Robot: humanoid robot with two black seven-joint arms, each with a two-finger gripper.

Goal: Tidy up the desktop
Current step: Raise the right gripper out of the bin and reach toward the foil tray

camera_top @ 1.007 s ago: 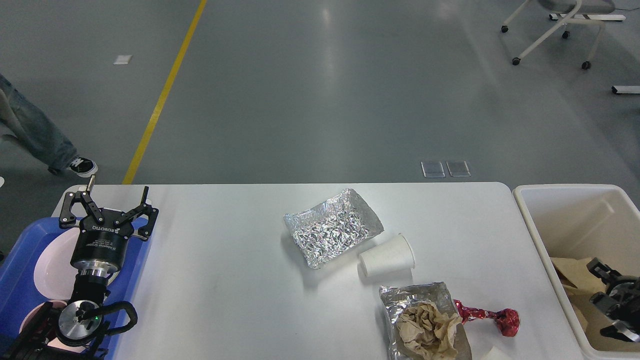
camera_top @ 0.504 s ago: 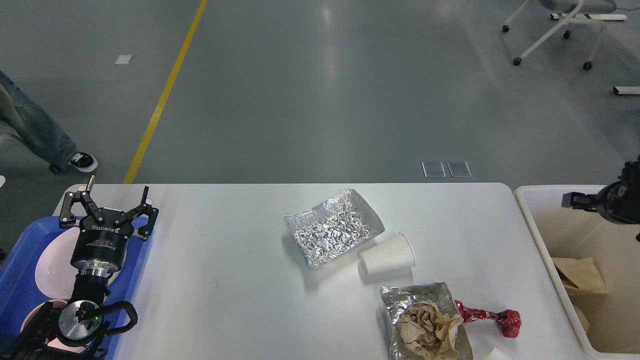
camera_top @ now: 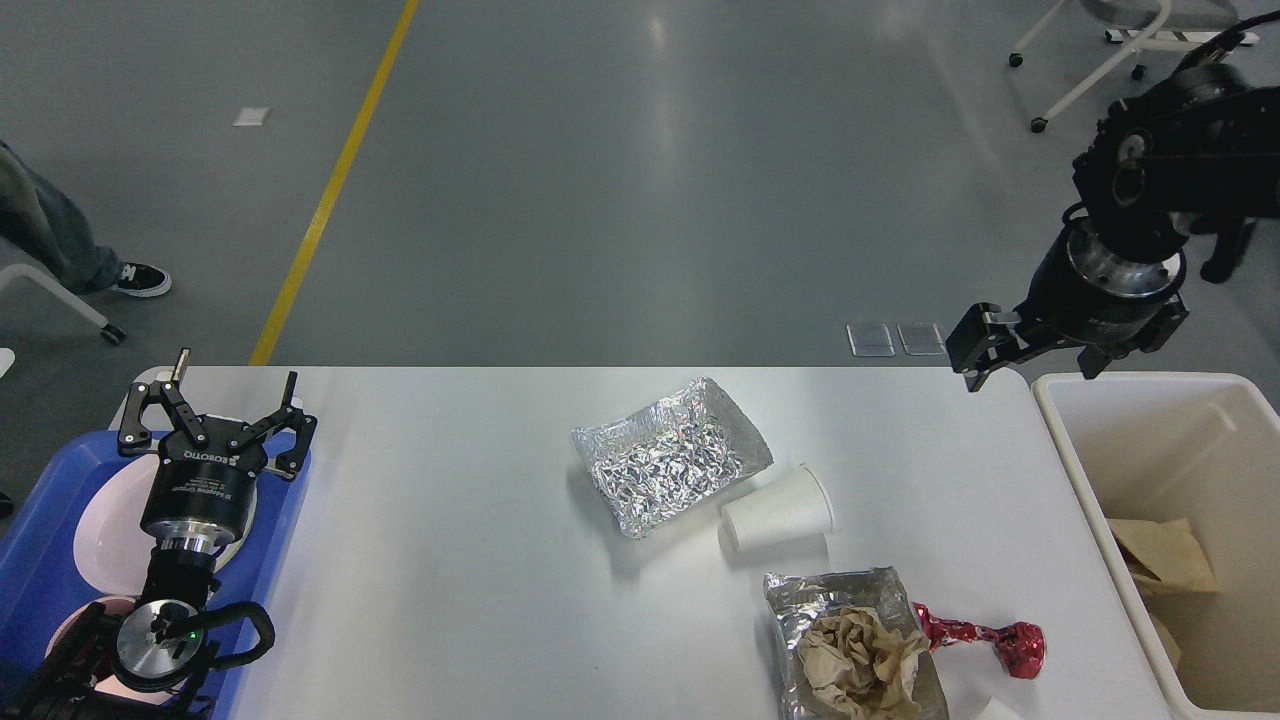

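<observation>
The white desktop (camera_top: 450, 560) carries an empty crumpled foil tray (camera_top: 670, 467), a white paper cup (camera_top: 778, 510) lying on its side next to it, a second foil tray holding crumpled brown paper (camera_top: 855, 655), and a red foil wrapper (camera_top: 985, 635) near the front right. My left gripper (camera_top: 220, 402) is open and empty above the blue tray at the desktop's left end. My right gripper (camera_top: 1060, 352) is open and empty, held high over the far right corner, between the desktop and the cream bin.
A cream plastic bin (camera_top: 1060, 440) stands off the right end, with brown paper (camera_top: 1160, 555) inside. A blue tray (camera_top: 35, 560) with pale plates (camera_top: 110, 520) sits at the left. A person's foot (camera_top: 140, 278) and a chair (camera_top: 1120, 40) are on the floor beyond.
My right arm has risen out of the bin and swung up and left, gripper empty. The left arm has not moved. The person's foot has stepped back.
</observation>
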